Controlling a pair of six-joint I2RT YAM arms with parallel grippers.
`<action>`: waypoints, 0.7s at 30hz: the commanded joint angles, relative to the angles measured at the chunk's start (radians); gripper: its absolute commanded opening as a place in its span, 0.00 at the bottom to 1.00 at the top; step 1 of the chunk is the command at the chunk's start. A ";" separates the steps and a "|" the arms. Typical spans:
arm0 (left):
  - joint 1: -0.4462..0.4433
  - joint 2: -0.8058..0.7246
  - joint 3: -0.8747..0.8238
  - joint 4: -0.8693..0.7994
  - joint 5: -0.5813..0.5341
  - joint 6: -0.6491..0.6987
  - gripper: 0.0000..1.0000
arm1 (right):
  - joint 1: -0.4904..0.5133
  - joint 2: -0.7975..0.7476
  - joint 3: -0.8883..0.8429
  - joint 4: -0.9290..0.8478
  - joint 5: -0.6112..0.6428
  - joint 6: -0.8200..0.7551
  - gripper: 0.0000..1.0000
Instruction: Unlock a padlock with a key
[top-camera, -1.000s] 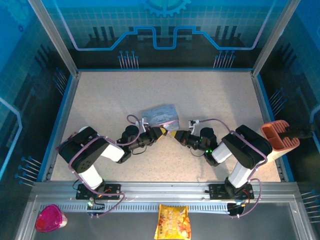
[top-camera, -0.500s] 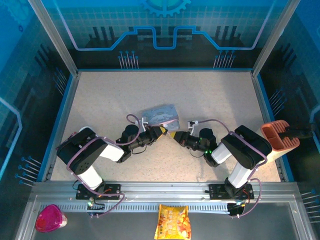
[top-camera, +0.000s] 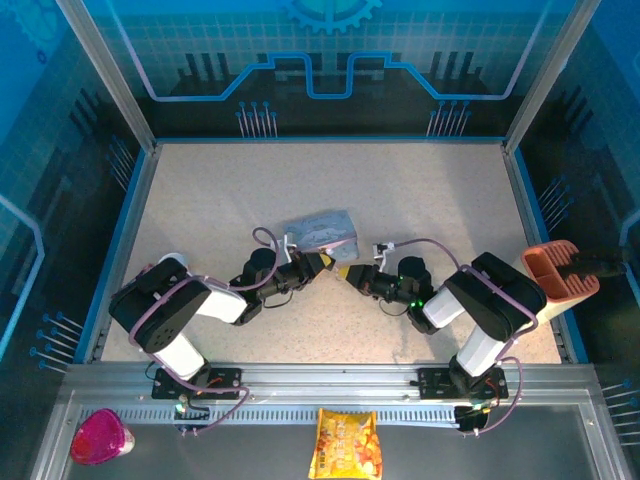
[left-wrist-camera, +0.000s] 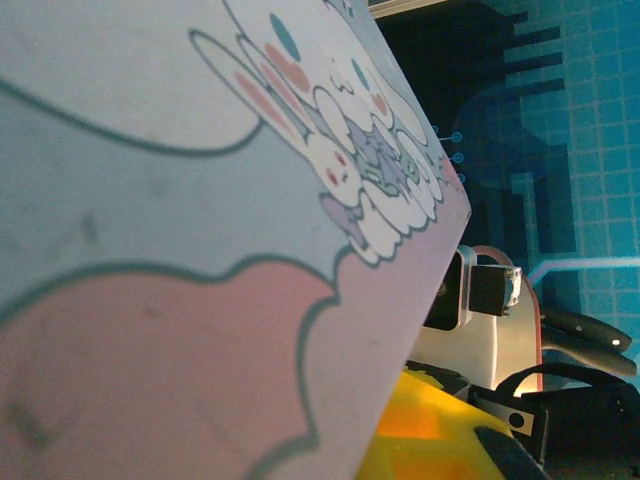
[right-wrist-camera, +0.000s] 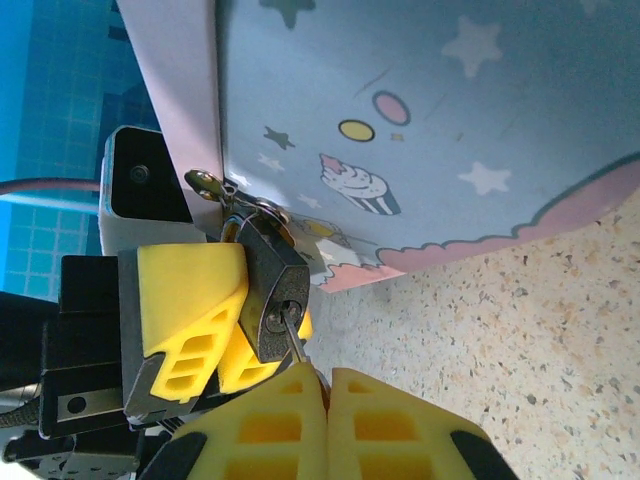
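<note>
Resting with its blade tip in the keyhole, the key (right-wrist-camera: 293, 338) has hardly moved in the last second, so I judge insertion unfinished and the turn yet to come. The padlock (right-wrist-camera: 270, 290) is small and dark-bodied, its silvery shackle hooked through the clasp of the tin (right-wrist-camera: 430, 120), well above the table (right-wrist-camera: 520, 330). The left gripper (top-camera: 323, 263) clamps its body; the right gripper (right-wrist-camera: 327, 378) pinches the key, fingers fully closed.

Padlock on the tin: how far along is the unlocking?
Done: left pincer grips the padlock, right pincer holds the key, its tip in the keyhole. In hand: seating it before the turn. Left: the shackle looks closed through the tin's clasp, so it must pop and come off.
</note>
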 joint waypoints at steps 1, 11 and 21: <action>-0.061 -0.054 0.043 0.096 0.134 0.024 0.00 | 0.003 -0.048 0.034 -0.051 -0.072 -0.060 0.00; -0.087 -0.085 0.077 0.033 0.149 0.047 0.00 | -0.007 -0.067 0.054 -0.085 -0.076 -0.072 0.00; -0.089 -0.109 0.086 -0.035 0.157 0.075 0.00 | -0.025 -0.092 0.059 -0.123 -0.083 -0.081 0.00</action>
